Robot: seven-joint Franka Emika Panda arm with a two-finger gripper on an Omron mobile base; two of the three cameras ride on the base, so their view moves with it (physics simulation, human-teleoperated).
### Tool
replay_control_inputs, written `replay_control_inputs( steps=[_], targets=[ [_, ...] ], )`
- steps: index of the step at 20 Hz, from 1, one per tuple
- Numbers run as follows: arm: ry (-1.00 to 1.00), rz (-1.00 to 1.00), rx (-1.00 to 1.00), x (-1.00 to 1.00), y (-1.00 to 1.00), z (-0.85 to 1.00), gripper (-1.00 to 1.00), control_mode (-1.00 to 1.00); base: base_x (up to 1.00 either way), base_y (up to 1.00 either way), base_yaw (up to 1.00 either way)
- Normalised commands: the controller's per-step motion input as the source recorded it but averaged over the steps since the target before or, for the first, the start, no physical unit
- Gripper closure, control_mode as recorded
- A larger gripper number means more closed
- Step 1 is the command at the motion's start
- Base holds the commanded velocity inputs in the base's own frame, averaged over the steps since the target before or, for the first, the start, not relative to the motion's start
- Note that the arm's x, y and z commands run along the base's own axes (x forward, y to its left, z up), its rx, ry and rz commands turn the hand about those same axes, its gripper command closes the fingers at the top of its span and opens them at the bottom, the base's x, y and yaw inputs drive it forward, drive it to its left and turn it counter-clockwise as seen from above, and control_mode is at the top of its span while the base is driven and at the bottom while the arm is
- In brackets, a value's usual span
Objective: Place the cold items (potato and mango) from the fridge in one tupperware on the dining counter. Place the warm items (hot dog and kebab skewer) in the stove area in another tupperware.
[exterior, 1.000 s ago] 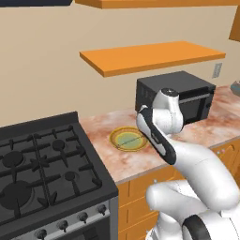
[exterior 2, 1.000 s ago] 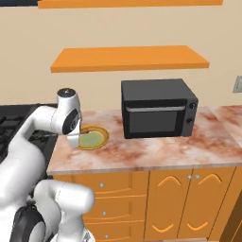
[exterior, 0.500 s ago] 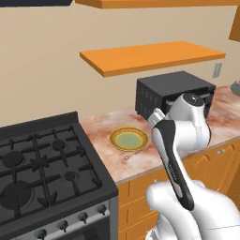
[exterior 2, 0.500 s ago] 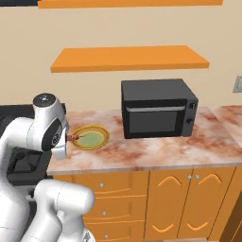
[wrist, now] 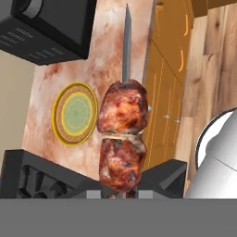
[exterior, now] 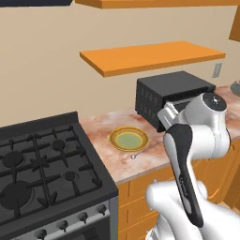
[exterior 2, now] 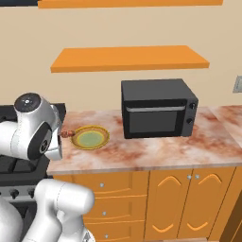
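My gripper (wrist: 122, 186) is shut on the kebab skewer (wrist: 121, 134), which carries two browned meat chunks and a grey metal spike pointing away from the hand. It hangs above the marble counter's front edge (wrist: 139, 78), beside the stove. One end of the kebab skewer (exterior 2: 67, 133) pokes out from behind my arm, just left of the yellow-green plate (exterior 2: 91, 138). The tupperware, hot dog, potato and mango are out of view.
The empty plate (exterior: 129, 138) (wrist: 75, 113) lies on the counter between the black stove (exterior: 42, 164) and the black microwave (exterior: 171, 96) (exterior 2: 158, 108). An orange shelf (exterior 2: 127, 57) hangs above. Orange cabinets (exterior 2: 179, 203) run below the counter.
The arm has swung around, its upper part moving right in the left base view and left in the right base view. The hand has left the spot over the plate, still shut.
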Motion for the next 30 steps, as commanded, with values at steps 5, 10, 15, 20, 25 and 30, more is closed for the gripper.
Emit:
replay_control_inputs(
  steps=[5, 10, 15, 20, 25, 30],
  targets=[
    [0.0, -0.03, 0.0, -0.16, -0.01, 0.09, 1.0, -1.0, 0.0, 0.0, 0.0],
    [0.06, -0.02, 0.01, -0.34, 0.05, -0.05, 1.0, -1.0, 0.0, 0.0, 0.0],
    [-0.02, -0.28, 0.01, -0.72, 0.07, 0.0, 1.0, -1.0, 0.0, 0.0, 0.0],
    [0.0, 0.0, 0.0, 0.0, 0.0, 0.0, 1.0, 1.0, -0.37, 0.33, -0.44],
    [0.0, 0.0, 0.0, 0.0, 0.0, 0.0, 1.0, 1.0, -0.56, 0.07, -0.54],
    [0.0, 0.0, 0.0, 0.0, 0.0, 0.0, 1.0, 1.0, -0.79, 0.0, -0.59]
  ],
)
